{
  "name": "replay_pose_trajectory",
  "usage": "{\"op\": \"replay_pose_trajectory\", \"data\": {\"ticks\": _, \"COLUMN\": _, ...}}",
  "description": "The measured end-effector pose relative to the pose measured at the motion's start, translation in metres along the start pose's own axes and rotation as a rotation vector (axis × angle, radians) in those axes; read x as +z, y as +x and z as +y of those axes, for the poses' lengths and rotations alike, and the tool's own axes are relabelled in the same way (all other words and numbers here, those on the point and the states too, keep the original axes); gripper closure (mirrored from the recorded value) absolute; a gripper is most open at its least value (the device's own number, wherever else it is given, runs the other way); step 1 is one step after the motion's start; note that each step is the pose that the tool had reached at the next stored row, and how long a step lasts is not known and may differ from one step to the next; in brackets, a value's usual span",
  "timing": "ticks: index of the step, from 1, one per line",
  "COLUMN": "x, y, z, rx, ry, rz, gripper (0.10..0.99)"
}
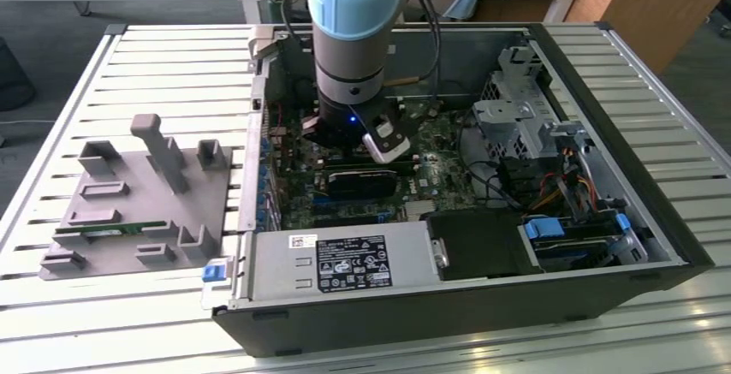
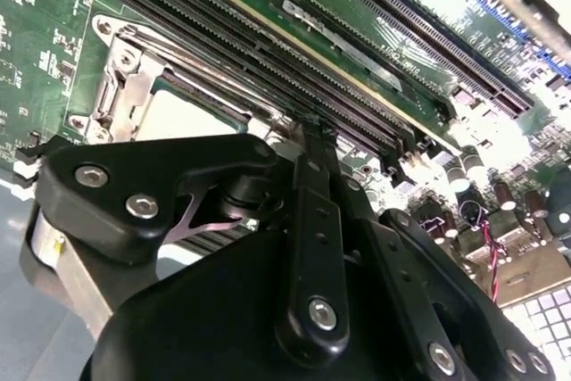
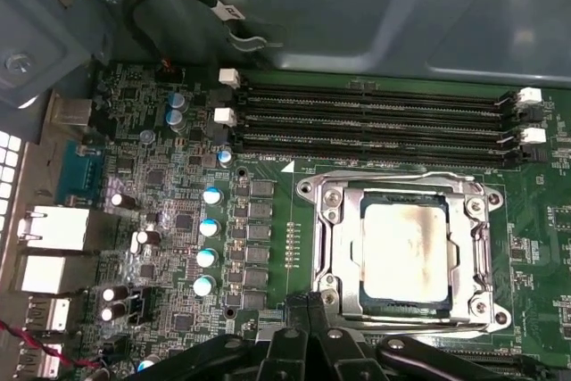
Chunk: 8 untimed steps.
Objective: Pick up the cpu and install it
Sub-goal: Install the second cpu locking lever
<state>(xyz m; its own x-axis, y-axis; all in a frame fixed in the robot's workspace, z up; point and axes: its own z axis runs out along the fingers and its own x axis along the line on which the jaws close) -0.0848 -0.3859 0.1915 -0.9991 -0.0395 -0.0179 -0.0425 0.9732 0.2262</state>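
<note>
1. Gripper (image 3: 308,310) hangs low over the motherboard (image 3: 178,211), inside the open pc case (image 1: 639,220). In both wrist views its fingers (image 2: 312,211) meet at the tips, pressed together w/ nothing between them.
2. Cpu (image 3: 403,249) sits flat in the socket frame (image 3: 330,247), just past the fingertips; metal frame edges border it on all sides. Second wrist view shows the cpu (image 2: 183,118) partly hidden behind the gripper body.
3. Beyond the socket, four long memory slots (image 3: 375,118) run parallel, close to the frame's far edge.
4. Case wall (image 3: 357,6) rises right behind the slots; little room there.
5. Grey holder block (image 1: 143,203) lies on the slatted table (image 1: 68,92), outside the case, at the exterior view's left.
</note>
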Motion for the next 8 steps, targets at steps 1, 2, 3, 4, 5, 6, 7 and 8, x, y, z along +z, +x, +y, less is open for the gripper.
{"op": "replay_pose_trajectory", "data": {"ticks": 1, "x": 0.0, "y": 0.0, "z": 0.0001, "rx": 0.0, "ry": -0.001, "rz": -0.0002, "gripper": 0.98}}
{"op": "replay_pose_trajectory", "data": {"ticks": 2, "x": -0.0005, "y": -0.0001, "z": 0.0003, "rx": 0.0, "ry": -0.002, "rz": -0.0007, "gripper": 0.98}}
{"op": "replay_pose_trajectory", "data": {"ticks": 3, "x": -0.0022, "y": -0.0001, "z": 0.0007, "rx": 0.0, "ry": -0.002, "rz": -0.0008, "gripper": 0.98}}
{"op": "replay_pose_trajectory", "data": {"ticks": 4, "x": -0.0049, "y": -0.0002, "z": 0.0014, "rx": 0.0, "ry": -0.003, "rz": -0.0009, "gripper": 0.98}}
{"op": "replay_pose_trajectory", "data": {"ticks": 5, "x": -0.0084, "y": -0.0002, "z": 0.0021, "rx": 0.0, "ry": -0.002, "rz": -0.0005, "gripper": 0.98}}
{"op": "replay_pose_trajectory", "data": {"ticks": 6, "x": -0.0114, "y": -0.0002, "z": 0.0028, "rx": 0.0, "ry": -0.002, "rz": -0.0004, "gripper": 0.98}}
{"op": "replay_pose_trajectory", "data": {"ticks": 7, "x": -0.0142, "y": -0.0003, "z": 0.0034, "rx": 0.0, "ry": -0.002, "rz": -0.0004, "gripper": 0.98}}
{"op": "replay_pose_trajectory", "data": {"ticks": 8, "x": -0.0166, "y": -0.0003, "z": 0.004, "rx": 0.0, "ry": -0.002, "rz": -0.0004, "gripper": 0.98}}
